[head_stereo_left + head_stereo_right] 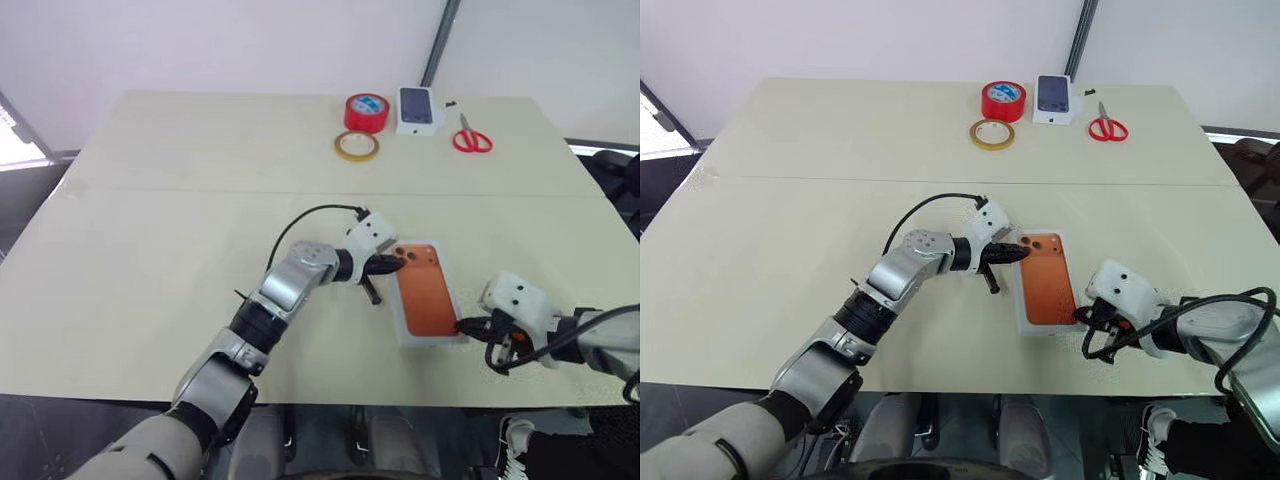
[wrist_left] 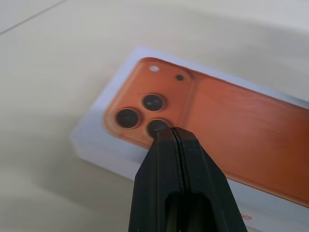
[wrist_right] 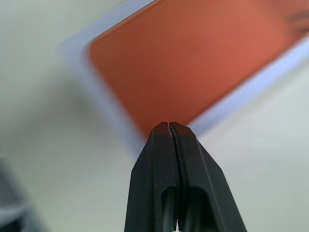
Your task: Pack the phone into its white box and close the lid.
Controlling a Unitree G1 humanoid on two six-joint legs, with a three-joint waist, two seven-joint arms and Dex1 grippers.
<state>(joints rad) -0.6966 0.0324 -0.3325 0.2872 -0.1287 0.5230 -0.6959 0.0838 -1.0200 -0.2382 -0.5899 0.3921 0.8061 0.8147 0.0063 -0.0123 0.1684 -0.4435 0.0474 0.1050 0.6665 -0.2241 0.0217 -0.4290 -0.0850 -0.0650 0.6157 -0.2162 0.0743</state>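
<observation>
**Phone's white box**

Picture of an orange phone (image 1: 424, 291), back up, rounded corners, three dark lenses clustered at the far corner nearest the red tape roll (image 1: 366, 112). Printed on the lid of the white box (image 1: 408, 333), whose white border frames it on all sides. Box low, rectangular, closed, flat on the table, well nearer than the tape roll and slightly right of it, long axis angled slightly.

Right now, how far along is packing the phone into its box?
Done: the lid, with its phone picture, is on the white box. In hand: the shut left gripper is at its camera corner and the shut right gripper at the opposite end, holding nothing. Left: at most pressing the lid down.
</observation>
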